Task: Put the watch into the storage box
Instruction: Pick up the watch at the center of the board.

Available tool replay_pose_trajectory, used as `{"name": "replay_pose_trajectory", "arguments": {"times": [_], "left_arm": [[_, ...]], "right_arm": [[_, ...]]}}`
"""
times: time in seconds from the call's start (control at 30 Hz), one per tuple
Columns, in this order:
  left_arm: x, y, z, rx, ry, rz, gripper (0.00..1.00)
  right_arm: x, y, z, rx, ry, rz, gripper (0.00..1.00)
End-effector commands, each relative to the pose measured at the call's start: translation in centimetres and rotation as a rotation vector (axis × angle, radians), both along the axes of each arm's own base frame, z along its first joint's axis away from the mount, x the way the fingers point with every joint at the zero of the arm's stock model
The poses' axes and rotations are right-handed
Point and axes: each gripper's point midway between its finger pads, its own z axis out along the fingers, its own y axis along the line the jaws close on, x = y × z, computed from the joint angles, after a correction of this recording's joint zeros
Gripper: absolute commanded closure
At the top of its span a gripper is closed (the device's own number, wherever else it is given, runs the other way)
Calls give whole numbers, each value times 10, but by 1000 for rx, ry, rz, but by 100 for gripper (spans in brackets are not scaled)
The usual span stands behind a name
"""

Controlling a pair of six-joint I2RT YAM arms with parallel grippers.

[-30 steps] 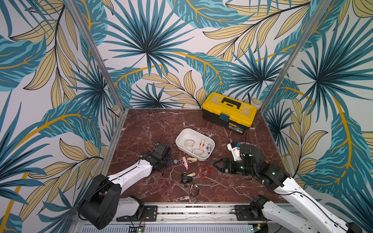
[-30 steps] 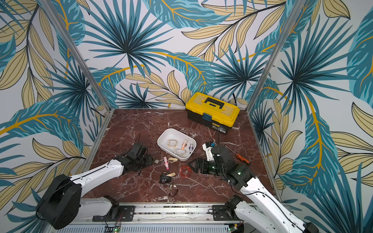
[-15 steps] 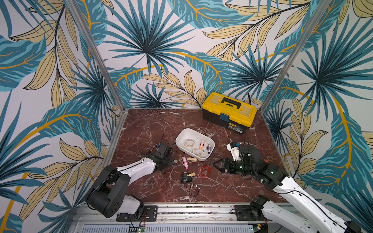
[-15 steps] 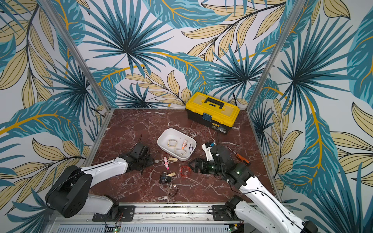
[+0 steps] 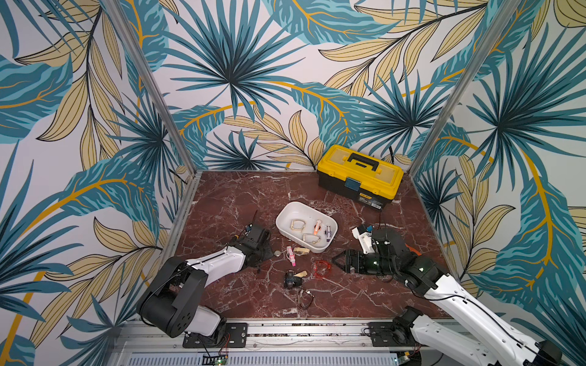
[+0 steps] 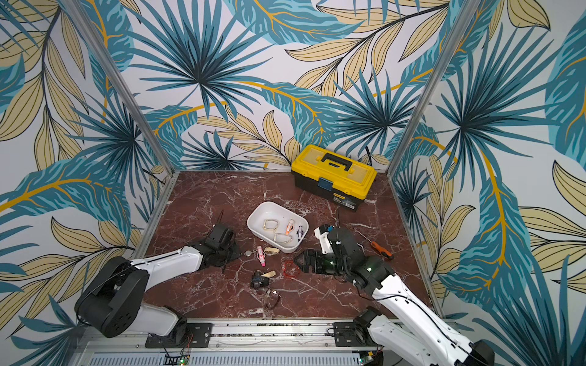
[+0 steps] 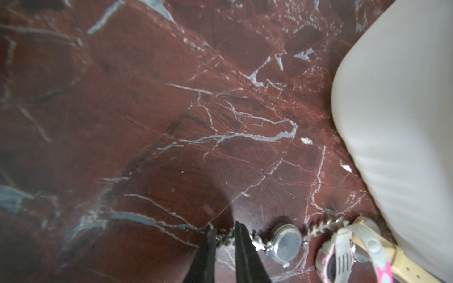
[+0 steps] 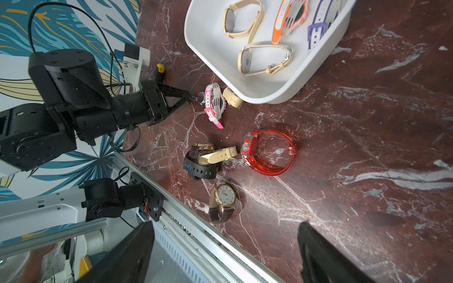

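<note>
A small silver watch (image 7: pixel 285 242) with a chain band lies on the red marble left of the storage box (image 5: pixel 287 221), a white tub holding several watches. My left gripper (image 7: pixel 224 232) is low on the marble, its jaws closed to a narrow gap with the chain band between them. Both top views show the left gripper (image 5: pixel 269 252) right beside the watch face (image 5: pixel 277 253). My right gripper (image 5: pixel 334 263) hovers open near a clear red watch (image 5: pixel 322 268), holding nothing. In the right wrist view its fingers (image 8: pixel 137 245) frame the table's front edge.
More watches lie loose in front of the box: a pink-and-white one (image 5: pixel 290 255), a beige strap (image 5: pixel 301 251), a black one (image 5: pixel 293 279) and a brown leather one (image 5: pixel 304 298). A yellow toolbox (image 5: pixel 360 177) stands at the back right. An orange-handled screwdriver (image 6: pixel 380 248) lies right.
The left gripper's jaws have closed in on the silver watch's chain band, and the left arm's elbow has swung forward. The right arm has shifted a little to the left.
</note>
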Motion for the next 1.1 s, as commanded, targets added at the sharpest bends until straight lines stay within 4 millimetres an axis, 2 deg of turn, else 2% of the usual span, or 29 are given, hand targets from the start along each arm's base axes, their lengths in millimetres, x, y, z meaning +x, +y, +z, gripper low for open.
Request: {"name": "replay_pose_trajectory", "arguments": {"times": [0.0, 0.2, 0.23, 0.4, 0.63, 0.83, 1.07], "left_arm": [[-9, 7, -7, 31, 36, -8, 85], [-8, 8, 2, 37, 8, -20, 89], [-13, 11, 2, 47, 25, -24, 90], [-10, 16, 19, 71, -27, -32, 89], [-12, 15, 36, 59, -57, -50, 98], [-13, 20, 78, 78, -120, -76, 99], [-14, 14, 133, 54, -188, -139, 100]], "right_arm": [[1, 8, -1, 29, -1, 21, 6], [5, 12, 0, 34, -2, 24, 6], [6, 12, 0, 35, -4, 23, 6], [8, 12, 1, 33, -8, 16, 6], [10, 13, -1, 29, -4, 13, 6], [11, 14, 1, 27, -12, 13, 6], [15, 16, 0, 21, -13, 15, 6]]}}
